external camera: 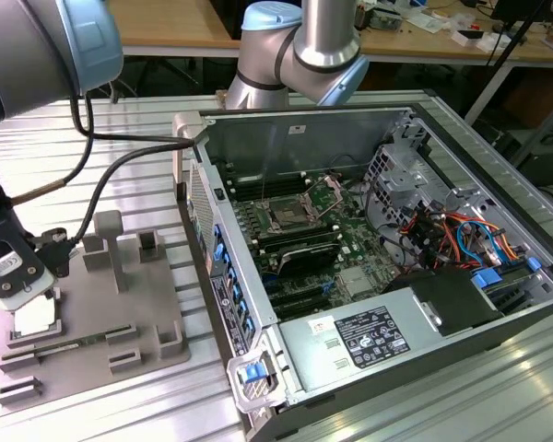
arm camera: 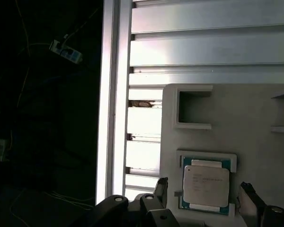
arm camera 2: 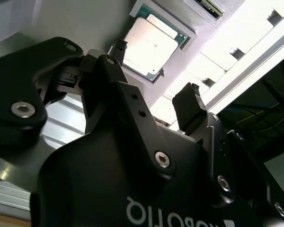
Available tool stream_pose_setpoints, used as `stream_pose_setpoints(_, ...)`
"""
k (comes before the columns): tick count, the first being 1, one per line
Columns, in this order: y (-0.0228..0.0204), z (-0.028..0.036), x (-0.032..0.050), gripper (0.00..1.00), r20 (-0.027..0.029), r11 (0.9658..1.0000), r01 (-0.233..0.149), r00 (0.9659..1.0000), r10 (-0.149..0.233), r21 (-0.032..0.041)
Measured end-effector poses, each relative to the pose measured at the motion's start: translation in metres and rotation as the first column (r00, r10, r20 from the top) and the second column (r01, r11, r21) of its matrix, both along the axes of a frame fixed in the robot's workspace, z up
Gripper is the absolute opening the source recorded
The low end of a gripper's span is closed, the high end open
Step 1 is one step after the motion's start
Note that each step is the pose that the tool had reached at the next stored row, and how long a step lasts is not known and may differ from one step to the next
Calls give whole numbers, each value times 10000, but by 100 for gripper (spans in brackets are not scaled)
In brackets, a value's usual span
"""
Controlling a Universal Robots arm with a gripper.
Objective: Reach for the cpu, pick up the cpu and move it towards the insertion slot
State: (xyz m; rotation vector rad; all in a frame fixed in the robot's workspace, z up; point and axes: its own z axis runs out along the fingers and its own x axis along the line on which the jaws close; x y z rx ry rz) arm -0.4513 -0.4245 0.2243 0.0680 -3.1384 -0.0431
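In the first wrist view the end effector (arm camera: 203,187) is seen released, its fingers (arm camera: 160,188) spread to either side of the cpu (arm camera: 206,179) and apart from it. The cpu is seated flat in a recess of the grey tray (arm camera: 255,118), which is laid on the slatted counter (arm camera: 203,47). In the exterior view the insertion slot (external camera: 286,216) is seen well apart, inside the open computer case (external camera: 304,118).

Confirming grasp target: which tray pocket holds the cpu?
The framed pocket lying between the open fingers in the first wrist view holds the cpu; the square pocket farther off is empty.
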Motion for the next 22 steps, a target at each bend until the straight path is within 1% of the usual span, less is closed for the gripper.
stream_pose_setpoints(3,-4,-78,0,68,0,10000,4,10000,-4,-2)
stream_pose_setpoints(4,-4,-131,0,69,0,10000,4,10000,-4,-3)
stream_pose_setpoints(5,-4,-227,2,75,0,10000,27,10000,-27,-4)
stream_pose_setpoints(6,-7,-298,26,75,-1,10000,52,10000,-52,-5)
stream_pose_setpoints(7,-13,-319,26,75,0,10000,53,10000,-53,-4)
stream_pose_setpoints(9,-13,-337,32,75,-1,9999,102,9999,-102,-5)
stream_pose_setpoints(12,-13,-347,37,75,-1,9999,120,9999,-120,-5)
stream_pose_setpoints(13,-13,-350,38,74,-1,9999,121,9999,-121,-5)
stream_pose_setpoints(14,-13,-353,38,60,-1,9999,121,9999,-121,-5)
stream_pose_setpoints(17,-13,-356,38,60,0,9999,121,9999,-121,-4)
stream_pose_setpoints(20,-30,-364,38,60,0,9999,128,9999,-128,-5)
stream_pose_setpoints(22,-31,-365,38,62,0,9999,157,9999,-157,-5)
